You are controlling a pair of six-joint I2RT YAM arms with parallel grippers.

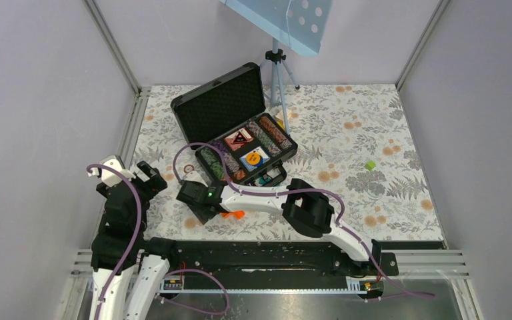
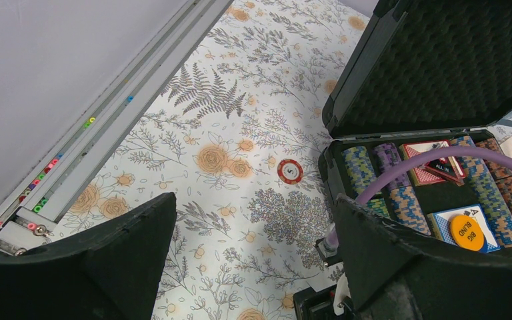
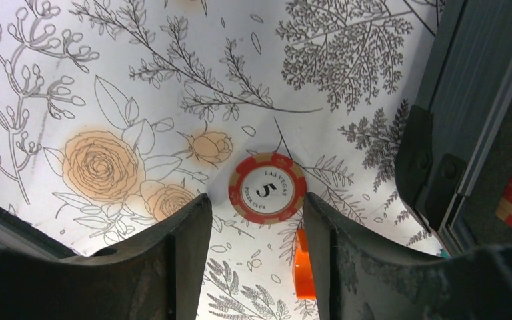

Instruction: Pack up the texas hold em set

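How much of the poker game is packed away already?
Done: the chip rows and card decks sit in the open case. In hand: the right gripper has its open jaws right by one loose red chip on the cloth beside the case, not pinched yet. Left to do: put that chip inside and shut the lid. The left gripper hovers open, holding nothing.

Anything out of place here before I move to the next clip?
One red poker chip lies flat on the table outside the open briefcase, by its near left corner; the other chips sit in rows inside. The right gripper hovers over it, jaws open.
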